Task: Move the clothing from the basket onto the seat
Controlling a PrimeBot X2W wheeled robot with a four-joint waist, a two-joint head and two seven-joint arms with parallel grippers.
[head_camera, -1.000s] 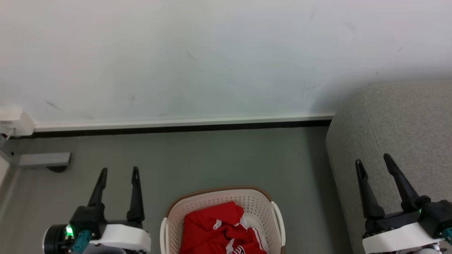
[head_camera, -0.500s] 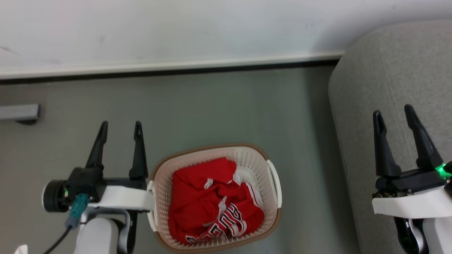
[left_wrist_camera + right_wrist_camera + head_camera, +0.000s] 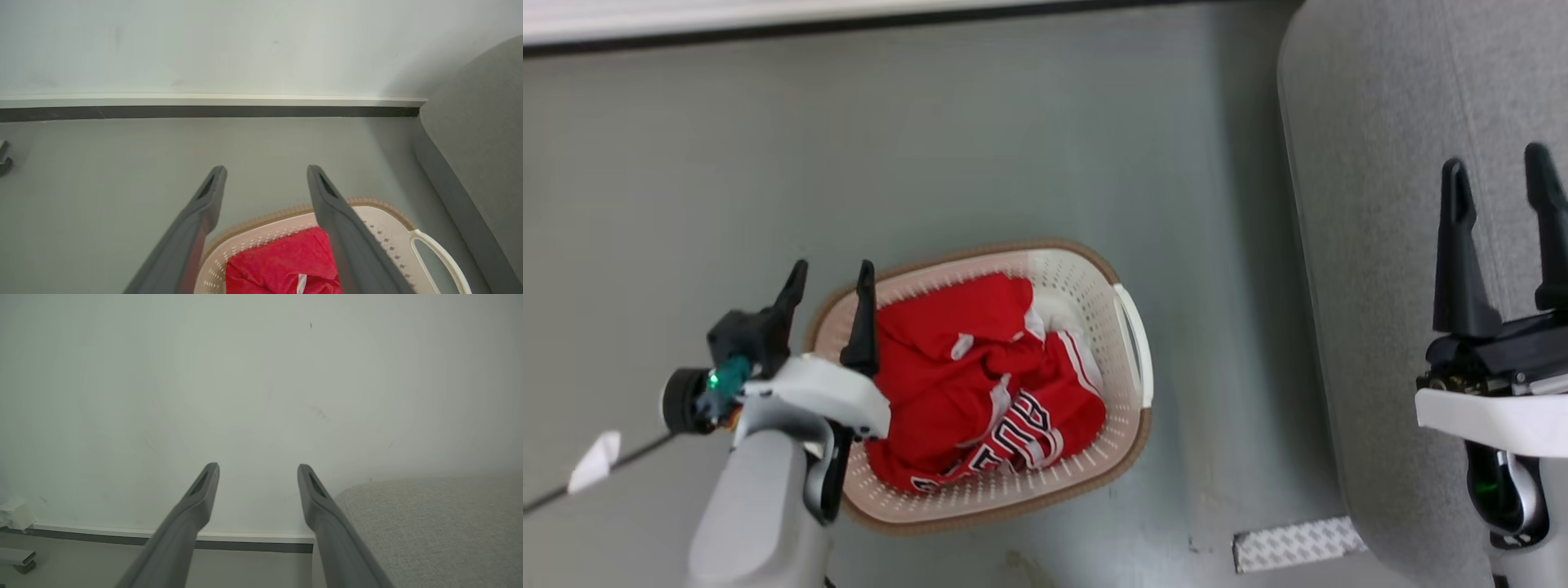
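Clothing (image 3: 964, 384): bright red thin fabric, crumpled in a heap. White trim at the edges, with a striped white band along the heap's right side. Black-and-white lettering shows on the near part, folded over and not readable. A bit of white fabric shows at the far right of the heap.

All of it lies inside the basket (image 3: 1123, 359). The heap fills most of the floor of the basket and stays below the rim. None hangs over the side.

Basket: cream perforated plastic, rounded rectangle, brown rim, pale loop handle on the side facing the seat (image 3: 1372, 245). It stands upright on the grey-green floor (image 3: 931, 147), set at a slight angle. A strip of bare floor separates it from the seat.

Seat: light grey upholstery with a rounded edge, right of the basket.

Left claw (image 3: 832, 273): fingers spread wide, nothing between them. It sits over the basket's far left corner, with the inner finger crossing the rim and the edge of the red heap in the head view. Cannot tell whether it touches either. The left wrist view looks past the far rim to the floor and wall.

Right claw (image 3: 1494, 159): fingers equally wide apart and empty, above the seat, pointing at the wall.

A patterned grey strip (image 3: 1294, 545) lies on the floor by the seat's near edge.
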